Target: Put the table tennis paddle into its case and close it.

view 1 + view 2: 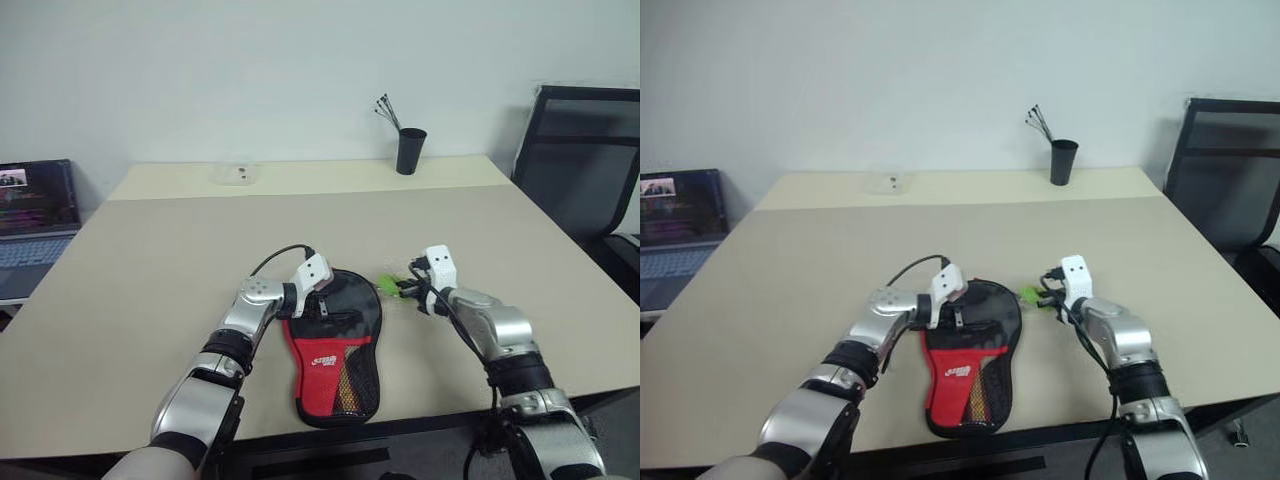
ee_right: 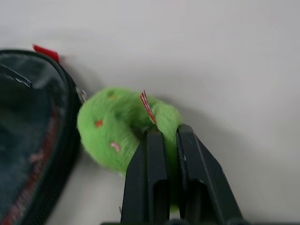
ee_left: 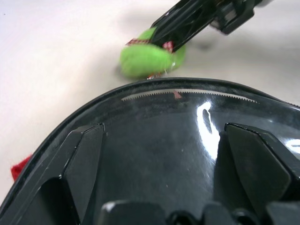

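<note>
The case (image 1: pixel 335 345), black with a red panel and a mesh pocket, lies flat near the table's front edge, round end pointing away from me. The table tennis paddle is hidden. My left gripper (image 1: pixel 320 298) is open, its fingers (image 3: pixel 84 173) spread wide over the case's glossy black round end (image 3: pixel 164 136), just behind the zip edge. A small fuzzy green object (image 2: pixel 117 131) rests on the table right beside the rim of that round end. My right gripper (image 2: pixel 164 136) is shut on it, and it also appears in the head view (image 1: pixel 402 288).
A black cup (image 1: pixel 410 150) with thin sticks stands at the table's far edge, and a small clear dish (image 1: pixel 236 174) sits at the far left. A laptop (image 1: pixel 35 215) is off the table's left side. A black chair (image 1: pixel 585 160) stands to the right.
</note>
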Controlling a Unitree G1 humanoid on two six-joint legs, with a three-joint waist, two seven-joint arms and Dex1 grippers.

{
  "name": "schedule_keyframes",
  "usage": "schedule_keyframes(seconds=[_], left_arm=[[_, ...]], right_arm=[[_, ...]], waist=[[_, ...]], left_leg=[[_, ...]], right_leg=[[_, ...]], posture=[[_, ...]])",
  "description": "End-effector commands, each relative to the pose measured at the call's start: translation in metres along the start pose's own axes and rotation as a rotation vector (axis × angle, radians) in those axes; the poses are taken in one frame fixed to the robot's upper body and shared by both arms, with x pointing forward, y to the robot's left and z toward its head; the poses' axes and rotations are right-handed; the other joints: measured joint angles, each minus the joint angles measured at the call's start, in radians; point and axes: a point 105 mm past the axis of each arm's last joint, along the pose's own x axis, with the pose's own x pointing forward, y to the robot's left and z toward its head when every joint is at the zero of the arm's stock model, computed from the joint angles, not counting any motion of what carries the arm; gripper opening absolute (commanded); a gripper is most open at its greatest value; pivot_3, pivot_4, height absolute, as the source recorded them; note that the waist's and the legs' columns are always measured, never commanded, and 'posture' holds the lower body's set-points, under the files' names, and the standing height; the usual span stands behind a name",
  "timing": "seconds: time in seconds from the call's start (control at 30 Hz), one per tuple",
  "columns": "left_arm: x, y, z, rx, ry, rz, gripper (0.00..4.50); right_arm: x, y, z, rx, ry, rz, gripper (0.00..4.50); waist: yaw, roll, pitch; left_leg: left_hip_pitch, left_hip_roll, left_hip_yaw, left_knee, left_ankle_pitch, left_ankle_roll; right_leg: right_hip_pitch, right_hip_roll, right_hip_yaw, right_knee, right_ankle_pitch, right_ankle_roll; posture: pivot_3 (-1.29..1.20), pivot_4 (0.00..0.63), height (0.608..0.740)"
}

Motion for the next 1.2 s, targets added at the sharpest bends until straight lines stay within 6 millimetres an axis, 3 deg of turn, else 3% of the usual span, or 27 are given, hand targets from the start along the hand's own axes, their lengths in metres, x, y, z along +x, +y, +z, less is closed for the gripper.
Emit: schedule_keyframes(seconds=[0.03,0.27,0.33,0.4,0.57,0.93,1.2], left_arm=[[0.002,-0.01,-0.021,-0.051,0.07,-0.036,4.5],[0.01,-0.013,-0.021,-0.056,0.088,-0.058,4.5],[0.013,-0.014,-0.02,-0.052,0.091,-0.061,4.5],[0.018,-0.014,-0.017,-0.042,0.093,-0.065,4.5],[0.025,-0.016,-0.013,-0.03,0.094,-0.071,4.5],[0.029,-0.016,-0.013,-0.022,0.102,-0.067,4.5],[0.027,-0.015,-0.015,-0.022,0.108,-0.053,4.5]], right_arm=[[-0.024,-0.01,-0.007,-0.053,0.039,-0.021,0.02],[-0.067,0.015,-0.027,-0.125,0.131,0.083,0.02],[-0.076,0.03,-0.03,-0.139,0.151,0.153,0.02],[-0.093,0.059,-0.038,-0.176,0.193,0.292,0.02],[-0.12,0.087,-0.056,-0.227,0.275,0.444,0.02],[-0.162,0.11,-0.097,-0.219,0.425,0.643,0.02],[-0.172,0.135,-0.096,-0.218,0.399,0.769,0.02]], waist=[[0.002,0.002,-0.002],[0.005,0.005,-0.004],[0.006,0.005,-0.004],[0.009,0.005,-0.004],[0.011,0.004,-0.005],[0.022,0.004,-0.005],[0.022,0.004,-0.006]], left_leg=[[0.0,0.0,0.0,0.0,0.0,0.0],[0.0,-0.005,-0.001,0.0,0.0,0.001],[0.0,-0.005,-0.002,0.0,0.0,0.001],[0.0,-0.007,-0.002,0.0,-0.001,0.001],[-0.001,-0.011,-0.003,0.003,-0.002,0.004],[0.0,-0.012,-0.003,0.006,-0.007,0.011],[0.0,-0.012,-0.007,0.005,-0.008,0.012]], right_leg=[[0.0,0.0,0.0,0.0,0.0,0.0],[0.001,-0.002,0.0,-0.001,0.0,0.001],[0.002,-0.003,0.0,-0.001,0.0,0.001],[0.002,-0.004,0.0,-0.001,0.0,0.002],[0.002,-0.007,0.0,-0.003,-0.001,0.005],[0.009,-0.009,-0.002,-0.009,-0.001,0.007],[0.014,-0.009,-0.006,-0.017,0.0,0.009]], posture=[[0.0,0.15,0.74],[0.0,0.15,0.74],[0.0,0.15,0.74],[0.0,0.15,0.74],[0.0,0.15,0.74],[0.0,0.15,0.74],[0.0,0.15,0.74]])
